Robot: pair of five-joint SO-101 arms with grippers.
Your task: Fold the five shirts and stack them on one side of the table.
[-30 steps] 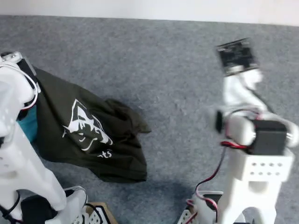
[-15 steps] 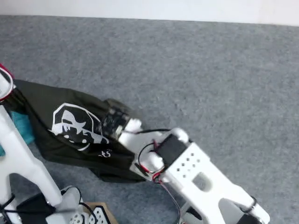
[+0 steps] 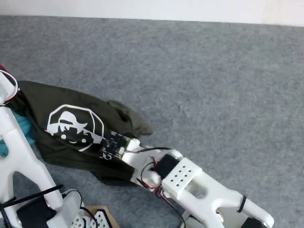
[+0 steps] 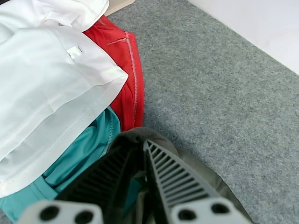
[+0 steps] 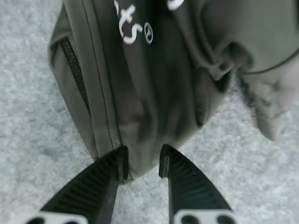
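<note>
Folding dark shirt (image 3: 107,118): L gripper (image 4: 141,147) clamped on it, R gripper (image 5: 142,163) apart at hem; R probably closes next.

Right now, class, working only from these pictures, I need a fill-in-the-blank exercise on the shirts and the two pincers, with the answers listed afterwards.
1. The dark shirt carries a printed picture in ____.
2. The left pincer is ____ on the dark shirt's fabric.
3. The right pincer is ____, one jaw on either side of the dark shirt's edge.
4. The third shirt, beside the white shirt and the teal shirt, is coloured ____.

Missing words: white; shut; open; red.
</note>
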